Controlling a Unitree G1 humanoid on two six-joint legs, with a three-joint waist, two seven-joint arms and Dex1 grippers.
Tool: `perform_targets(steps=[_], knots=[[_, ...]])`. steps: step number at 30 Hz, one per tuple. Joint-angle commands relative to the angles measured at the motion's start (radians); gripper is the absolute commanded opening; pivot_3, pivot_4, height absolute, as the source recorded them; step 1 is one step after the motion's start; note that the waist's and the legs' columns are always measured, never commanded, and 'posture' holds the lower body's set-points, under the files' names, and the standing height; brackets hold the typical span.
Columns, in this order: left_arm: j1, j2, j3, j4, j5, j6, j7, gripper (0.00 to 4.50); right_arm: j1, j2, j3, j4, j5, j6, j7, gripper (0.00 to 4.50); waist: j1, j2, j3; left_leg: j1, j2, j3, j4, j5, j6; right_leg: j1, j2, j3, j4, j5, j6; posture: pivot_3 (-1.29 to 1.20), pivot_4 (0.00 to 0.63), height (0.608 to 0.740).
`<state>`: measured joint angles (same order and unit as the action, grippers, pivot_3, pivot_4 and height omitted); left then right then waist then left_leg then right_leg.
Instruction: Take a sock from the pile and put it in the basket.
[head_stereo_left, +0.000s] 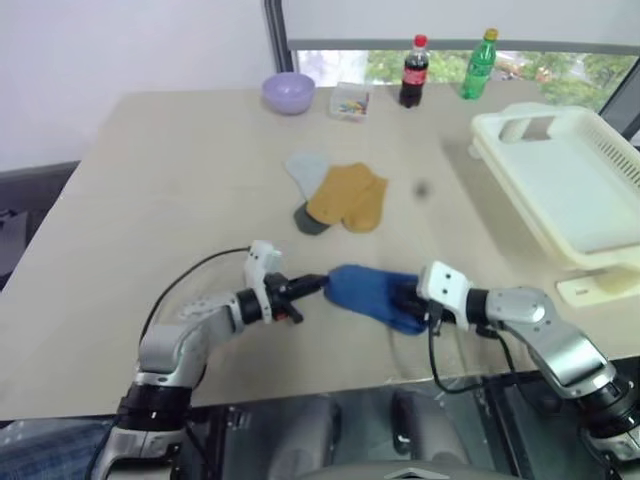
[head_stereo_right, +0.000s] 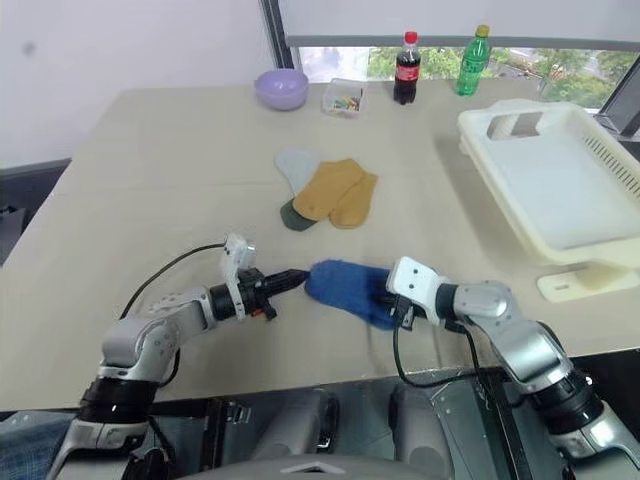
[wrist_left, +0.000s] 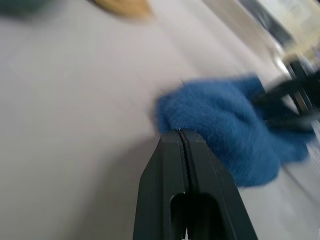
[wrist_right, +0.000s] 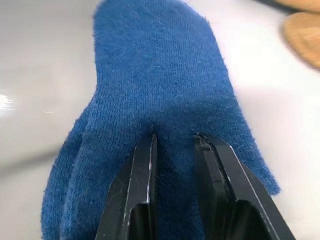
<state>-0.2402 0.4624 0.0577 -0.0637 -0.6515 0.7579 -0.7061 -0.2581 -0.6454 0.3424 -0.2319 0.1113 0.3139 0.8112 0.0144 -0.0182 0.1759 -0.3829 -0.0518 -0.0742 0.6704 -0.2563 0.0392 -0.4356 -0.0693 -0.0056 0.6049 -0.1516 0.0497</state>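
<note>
The blue sock (head_stereo_left: 368, 290) lies flat on the table near the front edge, apart from the pile (head_stereo_left: 340, 196) of mustard, pale grey and dark grey socks further back. My right gripper (wrist_right: 175, 137) comes in from the right and is shut on the sock (wrist_right: 160, 75), with a fold of blue fabric pinched between its fingers. My left gripper (head_stereo_left: 318, 283) is shut and holds the sock too. Its tip rests at the sock's left end (wrist_left: 225, 135). The cream basket (head_stereo_left: 497, 133) stands at the table's right side, tilted on its base.
Along the back edge stand a lilac bowl (head_stereo_left: 288, 92), a small clear box (head_stereo_left: 349, 102), a cola bottle (head_stereo_left: 414, 72) and a green bottle (head_stereo_left: 479, 65). Open tabletop lies between the sock and the basket.
</note>
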Motion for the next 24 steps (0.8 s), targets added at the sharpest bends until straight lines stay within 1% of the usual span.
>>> perform_targets(steps=[1, 3, 8, 11, 13, 14, 15, 16, 17, 20, 21, 22, 23, 24], knots=[[-0.047, -0.02, 0.067, 0.025, -0.036, 0.026, 0.036, 0.0, -0.016, -0.022, -0.021, 0.087, -0.04, -0.081, 0.032, 1.15, -0.002, 0.0, 0.0, 0.001, 0.0, 0.0, 0.0, 0.0, 0.0, 0.001, 0.0, 0.0, 0.0, 0.0, 0.0, 0.0, 0.15, 0.732], [-0.055, -0.021, 0.074, 0.025, -0.058, 0.061, 0.029, 0.0, -0.02, -0.027, -0.025, 0.1, -0.034, -0.111, 0.056, 1.15, -0.003, 0.0, 0.0, 0.001, 0.0, 0.0, 0.0, 0.0, 0.0, 0.001, 0.0, 0.0, 0.0, 0.0, 0.0, 0.0, 0.15, 0.732], [-0.066, -0.008, 0.1, 0.029, -0.159, 0.222, 0.013, 0.0, -0.013, -0.031, -0.031, 0.102, -0.032, -0.14, 0.084, 1.15, -0.001, 0.0, 0.0, 0.0, 0.0, 0.0, -0.001, 0.0, 0.0, 0.001, 0.0, 0.0, -0.001, 0.002, 0.003, 0.0, 0.15, 0.732], [-0.071, 0.005, 0.142, 0.038, -0.269, 0.359, -0.015, 0.0, 0.001, -0.031, -0.028, 0.099, -0.039, -0.148, 0.083, 1.15, -0.001, 0.0, 0.0, 0.0, -0.001, 0.0, -0.001, 0.0, 0.0, 0.001, 0.0, 0.0, -0.001, 0.001, 0.002, 0.0, 0.15, 0.732], [-0.072, 0.017, 0.163, 0.042, -0.309, 0.401, -0.035, 0.0, 0.006, -0.028, -0.028, 0.097, -0.041, -0.148, 0.081, 1.15, -0.002, 0.0, 0.0, 0.0, -0.001, 0.0, -0.001, 0.0, 0.0, 0.001, 0.0, 0.0, -0.001, 0.001, 0.002, 0.0, 0.15, 0.732], [-0.067, 0.031, 0.154, 0.037, -0.29, 0.374, -0.057, 0.0, 0.008, -0.027, -0.028, 0.097, -0.042, -0.149, 0.079, 1.15, -0.002, 0.0, 0.0, 0.0, -0.001, 0.0, -0.001, 0.0, 0.0, 0.001, 0.0, 0.0, -0.001, 0.001, 0.002, 0.0, 0.15, 0.732], [-0.061, 0.045, 0.123, 0.034, -0.21, 0.273, -0.069, 0.0, 0.009, -0.026, -0.029, 0.099, -0.044, -0.151, 0.079, 1.15, -0.001, 0.0, 0.0, 0.0, -0.001, 0.0, -0.001, 0.0, 0.0, 0.001, 0.0, 0.0, -0.001, 0.0, 0.0, 0.0, 0.15, 0.732], [-0.069, 0.045, 0.115, 0.054, -0.163, 0.22, -0.053, 0.0, 0.01, -0.026, -0.029, 0.101, -0.047, -0.154, 0.077, 1.15, -0.001, 0.0, 0.0, 0.001, -0.001, 0.0, -0.001, 0.0, 0.0, 0.001, 0.0, 0.0, -0.001, 0.0, 0.0, 0.0, 0.15, 0.732], [-0.069, 0.049, 0.119, 0.053, -0.159, 0.189, -0.084, 0.0, 0.012, -0.024, -0.028, 0.103, -0.052, -0.157, 0.075, 1.15, 0.0, 0.0, 0.0, 0.001, -0.001, 0.0, -0.001, 0.0, 0.0, 0.001, 0.0, 0.0, -0.001, 0.0, 0.0, 0.0, 0.15, 0.732], [-0.073, 0.06, 0.121, 0.055, -0.176, 0.192, -0.134, 0.77, 0.016, -0.021, -0.025, 0.102, -0.059, -0.16, 0.072, 1.1, -0.001, 0.0, 0.0, 0.001, -0.001, 0.0, -0.001, 0.0, 0.0, 0.001, -0.001, 0.0, -0.001, 0.0, 0.0, 0.0, 0.15, 0.732], [-0.077, 0.058, 0.113, 0.066, -0.158, 0.183, -0.124, 1.3, 0.019, -0.02, -0.025, 0.099, -0.06, -0.159, 0.07, 1.1, 0.0, 0.0, 0.0, 0.0, -0.001, 0.0, -0.001, 0.0, 0.0, 0.001, -0.001, 0.0, -0.001, 0.0, 0.0, 0.0, 0.15, 0.732], [-0.086, 0.051, 0.105, 0.086, -0.134, 0.178, -0.099, 1.72, 0.021, -0.019, -0.025, 0.096, -0.061, -0.157, 0.069, 1.1, 0.0, 0.0, 0.0, 0.001, -0.001, 0.0, -0.001, 0.0, 0.0, 0.001, -0.001, 0.0, -0.001, 0.0, 0.0, 0.0, 0.15, 0.732], [-0.097, 0.041, 0.101, 0.106, -0.127, 0.189, -0.083, 2.03, 0.023, -0.018, -0.024, 0.095, -0.062, -0.156, 0.068, 1.1, 0.0, 0.0, 0.0, 0.0, -0.001, 0.0, -0.001, 0.0, 0.0, 0.001, -0.001, 0.0, -0.001, 0.0, 0.0, 0.0, 0.15, 0.732], [-0.112, 0.021, 0.09, 0.111, -0.129, 0.212, -0.06, 2.54, 0.026, -0.017, -0.023, 0.093, -0.064, -0.155, 0.067, 1.1, 0.001, 0.0, 0.0, 0.001, -0.001, 0.0, -0.001, 0.0, 0.0, 0.001, -0.001, 0.0, -0.001, 0.0, 0.0, 0.0, 0.15, 0.732]])
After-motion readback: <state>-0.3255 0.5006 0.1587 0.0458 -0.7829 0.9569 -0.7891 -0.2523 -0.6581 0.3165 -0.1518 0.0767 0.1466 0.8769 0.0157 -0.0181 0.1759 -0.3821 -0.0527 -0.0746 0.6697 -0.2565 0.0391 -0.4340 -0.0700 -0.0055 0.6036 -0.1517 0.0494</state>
